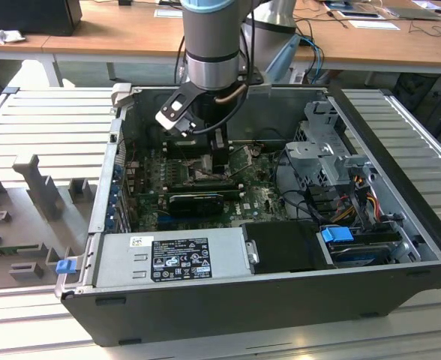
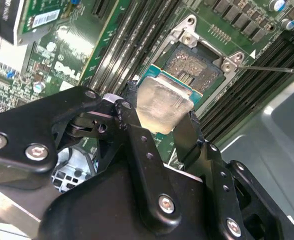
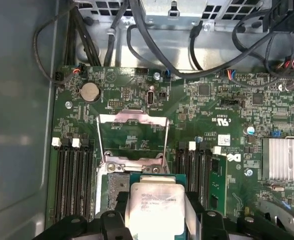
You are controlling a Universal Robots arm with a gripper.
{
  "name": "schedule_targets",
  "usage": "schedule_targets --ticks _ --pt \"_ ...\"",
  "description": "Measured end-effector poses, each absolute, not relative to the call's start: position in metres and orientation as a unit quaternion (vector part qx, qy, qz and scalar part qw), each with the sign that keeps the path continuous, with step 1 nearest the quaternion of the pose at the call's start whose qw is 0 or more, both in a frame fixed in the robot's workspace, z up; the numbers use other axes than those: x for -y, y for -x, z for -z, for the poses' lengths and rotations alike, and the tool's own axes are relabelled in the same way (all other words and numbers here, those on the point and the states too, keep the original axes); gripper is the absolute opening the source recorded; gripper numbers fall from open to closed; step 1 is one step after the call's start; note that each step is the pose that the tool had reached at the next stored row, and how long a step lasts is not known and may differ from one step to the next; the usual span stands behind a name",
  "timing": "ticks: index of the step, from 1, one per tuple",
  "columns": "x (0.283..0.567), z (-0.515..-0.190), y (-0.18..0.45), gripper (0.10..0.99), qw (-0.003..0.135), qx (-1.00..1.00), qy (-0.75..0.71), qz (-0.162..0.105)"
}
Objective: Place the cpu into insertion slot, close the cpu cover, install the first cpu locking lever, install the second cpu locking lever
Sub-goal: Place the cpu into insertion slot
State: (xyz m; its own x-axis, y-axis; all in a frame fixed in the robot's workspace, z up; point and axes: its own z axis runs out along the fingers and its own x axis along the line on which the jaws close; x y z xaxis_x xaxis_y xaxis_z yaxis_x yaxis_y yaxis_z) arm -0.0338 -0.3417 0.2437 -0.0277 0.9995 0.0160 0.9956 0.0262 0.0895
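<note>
In the exterior view, the arm [image 1: 213, 45] reached down from the upper centre of the frame into the open computer case [image 1: 400, 225], which lay on the grey slatted bench [image 1: 48, 127]. The claw [image 1: 219, 154] hung low over the green motherboard [image 1: 258, 199], with the case walls well apart on both sides and the power supply [image 1: 175, 259] along the near edge.

In the second wrist view, the claw [image 2: 162, 114] was partly closed, one black finger [image 2: 137, 135] against each of two opposite edges of the cpu [image 2: 162, 102], gripping it with its silvery face showing. The cpu sat just beside the insertion slot [image 2: 197, 60], overlapping its nearest rim; contact could not be judged. Long memory slots [image 2: 122, 50] ran close along one side.

In the first wrist view, the cpu [image 3: 154, 205] hid most of the insertion slot [image 3: 111, 186]. Beyond it the cpu cover [image 3: 132, 118] stood open, clear of the socket. Cables [image 3: 152, 50] hung farther off.
</note>
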Motion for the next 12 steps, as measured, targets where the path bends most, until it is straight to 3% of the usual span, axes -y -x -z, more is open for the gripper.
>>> schedule_targets --ticks 5,12 --pt "0.338 -0.235 0.034 0.529 0.031 -0.714 -0.699 -0.032" --pt "0.334 -0.228 0.037 0.529 0.024 -0.729 -0.683 -0.039"
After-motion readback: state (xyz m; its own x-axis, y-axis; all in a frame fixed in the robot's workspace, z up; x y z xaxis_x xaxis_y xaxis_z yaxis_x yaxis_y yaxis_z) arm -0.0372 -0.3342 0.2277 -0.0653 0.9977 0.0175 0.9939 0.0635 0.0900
